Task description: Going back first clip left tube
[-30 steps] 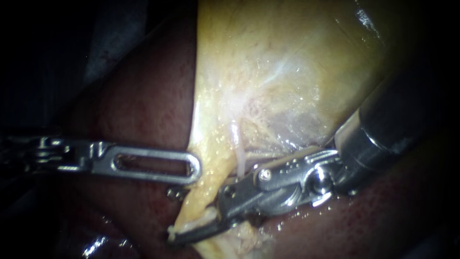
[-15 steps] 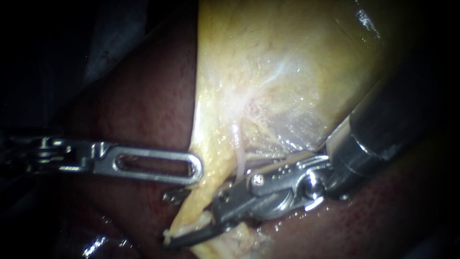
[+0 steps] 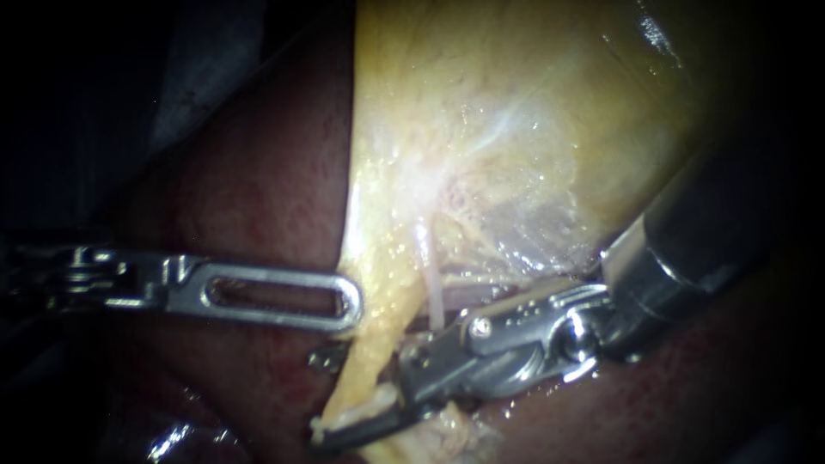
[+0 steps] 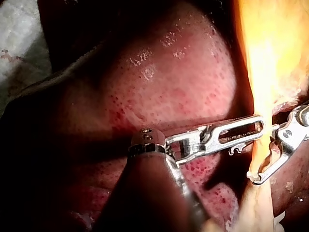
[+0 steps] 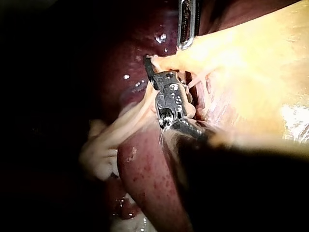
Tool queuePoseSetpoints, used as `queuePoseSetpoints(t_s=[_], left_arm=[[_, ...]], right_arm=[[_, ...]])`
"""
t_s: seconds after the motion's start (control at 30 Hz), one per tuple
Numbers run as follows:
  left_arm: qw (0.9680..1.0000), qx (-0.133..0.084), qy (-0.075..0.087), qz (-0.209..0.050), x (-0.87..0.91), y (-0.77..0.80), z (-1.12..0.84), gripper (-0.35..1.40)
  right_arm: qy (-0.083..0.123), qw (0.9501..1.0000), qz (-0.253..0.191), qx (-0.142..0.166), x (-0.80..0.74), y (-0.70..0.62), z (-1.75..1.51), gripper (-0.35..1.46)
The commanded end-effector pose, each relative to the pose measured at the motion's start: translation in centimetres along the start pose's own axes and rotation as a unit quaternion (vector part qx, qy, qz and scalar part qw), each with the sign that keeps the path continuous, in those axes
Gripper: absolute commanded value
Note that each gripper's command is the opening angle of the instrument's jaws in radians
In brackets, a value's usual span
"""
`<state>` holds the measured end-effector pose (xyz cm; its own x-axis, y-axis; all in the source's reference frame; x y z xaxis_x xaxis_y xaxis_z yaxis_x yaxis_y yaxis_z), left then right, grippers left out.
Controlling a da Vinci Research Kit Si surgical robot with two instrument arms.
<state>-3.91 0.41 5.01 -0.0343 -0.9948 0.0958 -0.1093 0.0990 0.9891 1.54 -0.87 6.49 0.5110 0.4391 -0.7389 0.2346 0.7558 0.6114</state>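
Nearest, the right instrument [image 3: 361, 414] lies along the gallbladder's [image 3: 516, 112] lower edge — its tip half buried, open or closed I cannot tell. Just behind it stands the pale tube [image 3: 434, 296]; the left instrument [image 3: 338, 331] grips the gallbladder's rim, bare liver [image 3: 258, 189] open beyond.

Dark red liver [image 3: 258, 198] lies beside pale yellow gallbladder [image 3: 516, 112]; both glisten wetly
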Motion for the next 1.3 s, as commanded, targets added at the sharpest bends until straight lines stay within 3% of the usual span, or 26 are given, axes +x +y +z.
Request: queuePoseSetpoints(t_s=[0.03,0.47,0.83,1.07,1.3], left_arm=[[1.0000,0.001,0.000,0.000,0.00,-0.01,-0.01,-0.35],[1.0000,0.002,0.001,-0.001,-0.02,-0.01,-0.04,-0.35],[1.0000,0.001,0.001,-0.001,-0.03,0.00,-0.02,-0.35],[1.0000,0.001,0.001,-0.001,-0.03,0.00,-0.02,-0.35],[1.0000,0.001,0.001,-0.001,-0.03,0.00,-0.02,-0.35]], right_arm=[[0.000,1.0000,0.000,0.000,0.01,-0.01,-0.03,0.59],[0.001,1.0000,0.005,0.008,-0.03,-0.13,-0.34,0.58],[0.003,1.0000,0.008,-0.001,0.06,-0.19,-0.53,0.57],[-0.025,0.9993,0.008,-0.028,0.07,-0.22,-0.49,0.58],[-0.065,0.9950,0.027,-0.071,0.08,-0.25,-0.48,0.59]])
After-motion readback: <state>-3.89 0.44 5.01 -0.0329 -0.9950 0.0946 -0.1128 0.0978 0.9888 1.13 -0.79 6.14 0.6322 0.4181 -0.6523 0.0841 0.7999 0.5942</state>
